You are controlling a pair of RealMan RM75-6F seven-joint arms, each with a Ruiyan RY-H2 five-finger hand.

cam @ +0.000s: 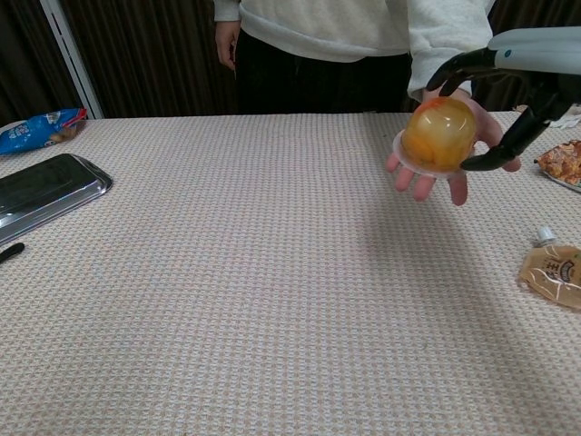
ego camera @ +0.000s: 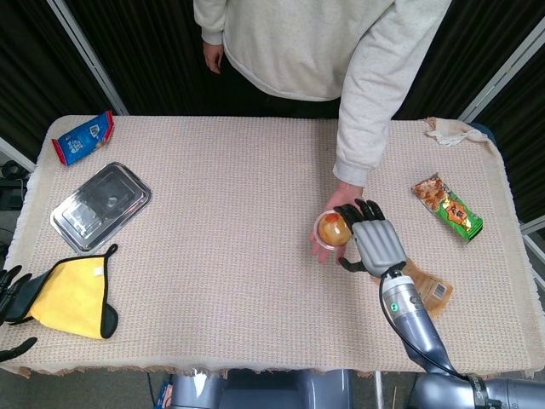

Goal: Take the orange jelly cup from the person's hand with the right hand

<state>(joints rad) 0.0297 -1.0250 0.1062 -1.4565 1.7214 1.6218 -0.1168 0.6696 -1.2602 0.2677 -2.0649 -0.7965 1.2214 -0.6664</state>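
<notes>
orange jelly cup (cam: 439, 134): lies dome up on the person's hand (cam: 454, 159), raised above the table's right half; in the head view it sits at (ego camera: 334, 228).
person's hand: palm up, fingers spread under the cup's clear rim; the grey sleeve comes down from the far edge.
right hand (ego camera: 372, 243): beside the cup on its right, dark fingers (cam: 458, 65) curved wide, one arching over the dome and one curling in below near the rim; whether any tip touches the cup i cannot tell. it holds nothing.
left hand (ego camera: 10, 294): low at the table's near left corner, only dark fingers showing, spread apart, holding nothing.
table (ego camera: 230, 281): covered in a beige woven cloth.
steel tray (ego camera: 100, 205): left side, flat on the cloth.
yellow cloth (ego camera: 75, 298): near left, black trim, just beside the left hand.
blue snack packet (ego camera: 83, 136): far left corner.
brown pouch (cam: 554, 271): near right, white cap, lying flat; the right forearm passes over part of it in the head view.
green snack packet (ego camera: 448, 205): right side, well apart from the cup.
</notes>
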